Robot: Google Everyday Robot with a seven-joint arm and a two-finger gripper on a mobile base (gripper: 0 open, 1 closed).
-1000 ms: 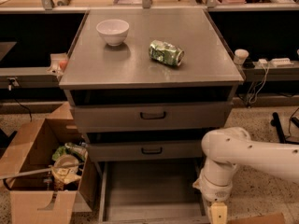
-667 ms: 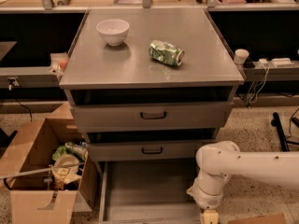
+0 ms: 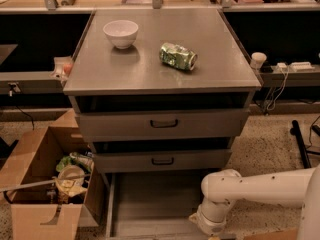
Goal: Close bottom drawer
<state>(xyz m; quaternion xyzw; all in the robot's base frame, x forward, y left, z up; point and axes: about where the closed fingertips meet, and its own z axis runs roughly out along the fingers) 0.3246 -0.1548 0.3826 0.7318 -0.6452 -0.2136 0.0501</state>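
Bottom drawer (image 3: 150,204) still stands pulled out at the foot of the cabinet, tray bare. In the past second my arm (image 3: 260,189) has swung lower and leftward, its wrist now over the drawer's front right corner. My gripper has dropped below the frame's edge there, and I cannot tell whether it is spread or closed. The push looks ready to begin. No lettering is legible on the green can (image 3: 178,56) high above the drawer, nor on the cardboard box (image 3: 30,219) to its left.
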